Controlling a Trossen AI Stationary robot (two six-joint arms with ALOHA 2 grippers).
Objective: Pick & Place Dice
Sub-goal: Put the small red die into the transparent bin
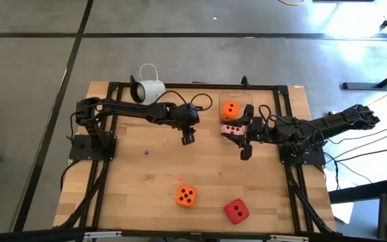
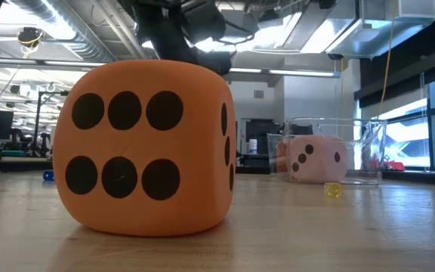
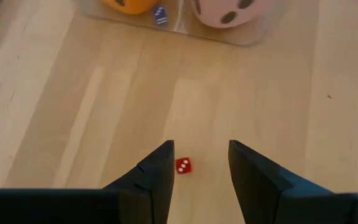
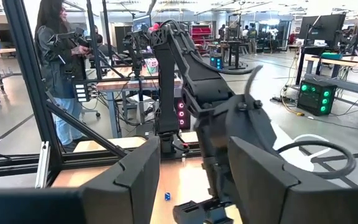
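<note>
In the high view a clear box (image 1: 236,101) holds an orange die (image 1: 230,109) and a pale pink die (image 1: 231,129). A second orange die (image 1: 186,195) and a red die (image 1: 236,211) rest on the wood near the table's near edge. My left gripper (image 1: 188,138) hovers open left of the box. In the left wrist view its fingers (image 3: 201,146) stand on either side of a tiny red die (image 3: 183,165) without touching it. My right gripper (image 1: 245,151) is open high above the box's near side; in its wrist view (image 4: 194,174) it faces the left arm.
A white mug-like camera (image 1: 148,89) sits at the far left of the table. Tiny dice lie about: a yellow one (image 2: 332,190), a blue one (image 4: 167,196) and another red speck (image 1: 179,177). In the low view the near orange die (image 2: 146,147) fills the foreground. A person (image 4: 58,56) stands beyond the table.
</note>
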